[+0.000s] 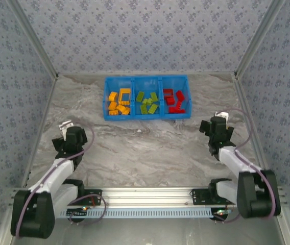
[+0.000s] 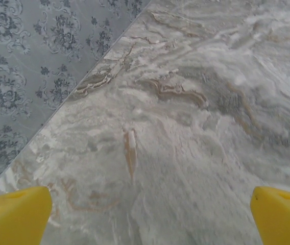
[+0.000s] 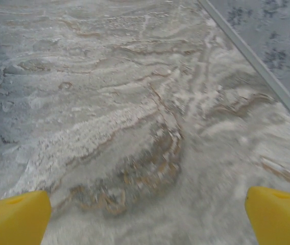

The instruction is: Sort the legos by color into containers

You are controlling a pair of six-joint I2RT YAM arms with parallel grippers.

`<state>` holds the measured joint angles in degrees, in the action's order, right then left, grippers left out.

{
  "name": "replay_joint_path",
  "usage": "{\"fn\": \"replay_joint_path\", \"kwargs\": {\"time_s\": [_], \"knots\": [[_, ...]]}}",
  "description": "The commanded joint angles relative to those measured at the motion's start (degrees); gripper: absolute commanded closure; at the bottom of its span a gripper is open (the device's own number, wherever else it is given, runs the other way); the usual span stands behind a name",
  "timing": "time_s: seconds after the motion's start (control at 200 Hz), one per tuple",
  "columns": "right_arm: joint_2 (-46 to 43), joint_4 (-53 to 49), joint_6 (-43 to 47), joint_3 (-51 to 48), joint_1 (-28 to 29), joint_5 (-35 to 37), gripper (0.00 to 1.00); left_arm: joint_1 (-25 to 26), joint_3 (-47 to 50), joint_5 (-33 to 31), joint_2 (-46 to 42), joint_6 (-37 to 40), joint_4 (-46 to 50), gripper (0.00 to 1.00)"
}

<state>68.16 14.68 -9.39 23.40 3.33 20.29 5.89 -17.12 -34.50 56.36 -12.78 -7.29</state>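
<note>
The blue bin (image 1: 146,78) stands at the back centre of the table, split into three compartments. Several orange-yellow legos (image 1: 119,102) lie in its left compartment, several lime green legos (image 1: 147,102) in the middle one and several red legos (image 1: 174,100) in the right one. My left gripper (image 1: 65,125) hovers over the table at the left, well short of the bin; its yellow fingertips (image 2: 15,214) stand wide apart over bare marble. My right gripper (image 1: 221,116) sits at the right, just right of the bin's near corner, its fingertips (image 3: 278,212) also spread with nothing between them.
Patterned walls (image 1: 145,35) close the table in at the back and on both sides. A wall edge (image 2: 83,71) runs close to the left gripper and another wall edge (image 3: 257,61) close to the right one. Marble tabletop (image 1: 145,153) stretches between the two arms.
</note>
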Motion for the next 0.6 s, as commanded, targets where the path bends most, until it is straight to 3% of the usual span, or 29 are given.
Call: {"fn": "replay_joint_path", "kwargs": {"time_s": [0.0, 0.245, 0.33, 0.465, 0.525, 0.595], "knots": [[7.5, 14.8, 5.2, 0.5, -1.7, -6.2, 0.00, -0.7, -1.4, 3.7, 6.6, 2.2, -14.4, 0.01], [13.6, 19.4, 9.3, 3.5, -3.2, -9.9, 0.00, -1.0, -7.5, 11.9, 22.3, 12.5, -27.9, 0.01], [16.2, 24.6, 7.6, 1.7, -5.5, -12.4, 0.00, -3.1, -9.8, 17.7, 24.6, 11.1, -27.2, 0.01], [17.3, 30.1, 9.1, -1.2, -4.1, -11.7, 0.00, -3.4, -3.4, 20.6, 32.6, 11.6, -47.5, 0.01], [19.2, 39.2, 9.5, -4.9, -4.1, -12.1, 0.00, -2.8, -2.9, 21.4, 30.7, 12.0, -44.9, 0.01], [18.2, 38.2, 10.6, -5.2, -3.6, -13.3, 0.00, -2.0, -1.5, 20.9, 31.1, 13.0, -48.6, 0.01]]}}
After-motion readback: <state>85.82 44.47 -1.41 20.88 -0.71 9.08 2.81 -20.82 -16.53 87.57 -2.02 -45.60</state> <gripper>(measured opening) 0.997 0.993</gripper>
